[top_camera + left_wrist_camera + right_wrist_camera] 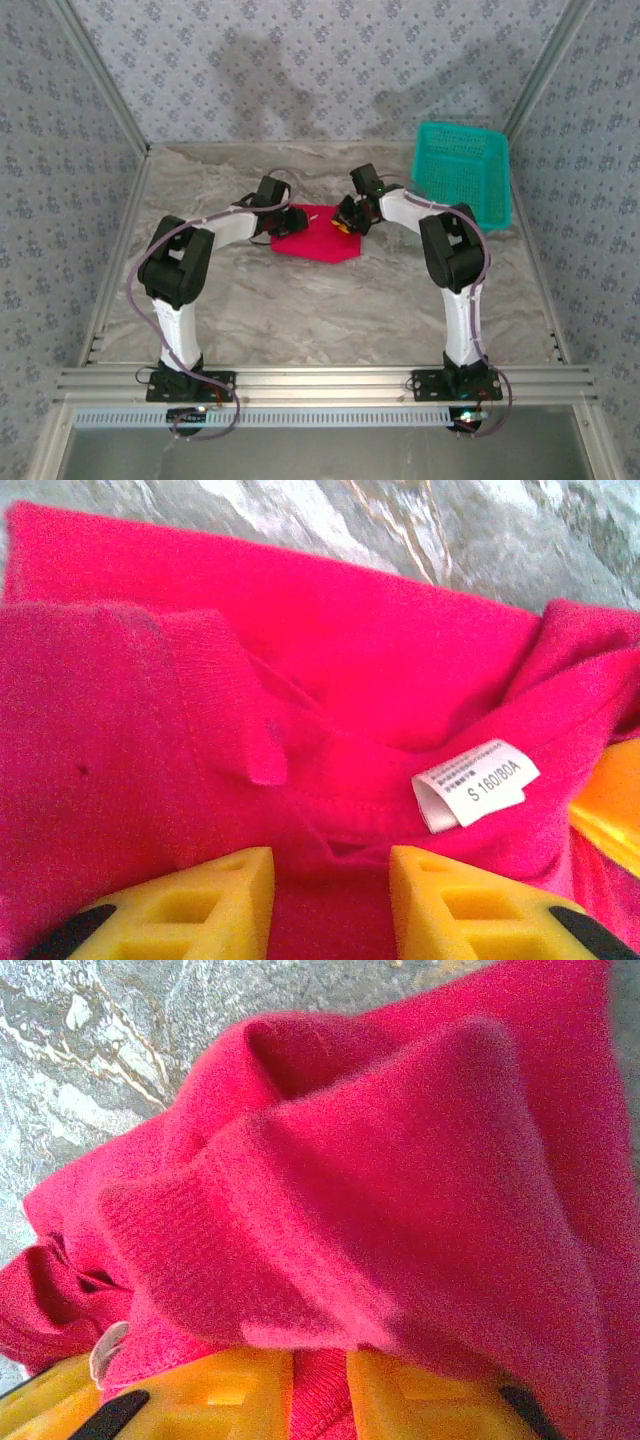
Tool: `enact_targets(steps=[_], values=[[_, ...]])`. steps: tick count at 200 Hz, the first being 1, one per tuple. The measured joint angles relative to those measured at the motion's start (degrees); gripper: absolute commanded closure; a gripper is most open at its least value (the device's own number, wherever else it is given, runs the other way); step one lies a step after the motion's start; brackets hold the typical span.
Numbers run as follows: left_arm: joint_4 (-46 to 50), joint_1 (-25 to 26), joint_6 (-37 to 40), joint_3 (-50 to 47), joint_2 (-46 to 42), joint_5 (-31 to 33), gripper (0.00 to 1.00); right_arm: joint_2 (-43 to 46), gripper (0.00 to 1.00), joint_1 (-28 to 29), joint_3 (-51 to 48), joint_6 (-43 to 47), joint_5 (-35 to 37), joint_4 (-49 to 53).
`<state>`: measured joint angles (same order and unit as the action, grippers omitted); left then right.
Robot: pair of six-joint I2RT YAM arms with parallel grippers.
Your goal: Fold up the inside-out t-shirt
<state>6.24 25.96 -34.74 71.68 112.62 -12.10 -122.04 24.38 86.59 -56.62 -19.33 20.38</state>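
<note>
The inside-out t-shirt (318, 242) lies as a mostly flat bright red piece at the middle of the table, with both grippers down at its far edge. My left gripper (291, 221) is at its left side. In the left wrist view its yellow fingers (225, 895) stand partly apart with a puckered fold of red cloth filling the gap of the left gripper (332, 885), just below the white size tag (476, 784). My right gripper (347, 221) is at the shirt's right side. The right gripper (320, 1390) is nearly closed, its fingers still apart over a ribbed red hem under a thick fold of the t-shirt (380, 1190).
A teal mesh basket (464, 170) stands at the back right of the marble table (330, 310). The other gripper's yellow finger (612, 810) shows at the right edge of the left wrist view, close to the tag. Patterned walls close in the back and sides.
</note>
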Motion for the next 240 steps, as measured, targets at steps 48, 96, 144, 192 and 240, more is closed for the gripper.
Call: enact_targets(steps=[48,96,144,192,240], values=[[-0.4,-4.3,-1.6,12.7,9.8,-0.7,0.64,-12.1,0.71,-1.6,19.5,2.4,0.7,3.2],[0.5,-9.2,-0.8,31.8,22.2,-4.7,0.59,-26.6,0.59,-4.1,43.3,4.2,-1.5,3.8],[4.0,-10.4,1.2,34.0,22.5,-5.3,0.49,-28.4,0.49,-4.7,48.2,7.5,-3.3,6.1],[9.6,-10.4,4.9,26.5,10.4,-1.9,0.01,-15.1,0.35,-5.0,38.2,18.0,-0.7,11.4],[11.3,-7.0,13.7,11.8,-17.8,12.7,0.00,22.0,0.04,-3.7,7.8,29.5,12.6,4.7]])
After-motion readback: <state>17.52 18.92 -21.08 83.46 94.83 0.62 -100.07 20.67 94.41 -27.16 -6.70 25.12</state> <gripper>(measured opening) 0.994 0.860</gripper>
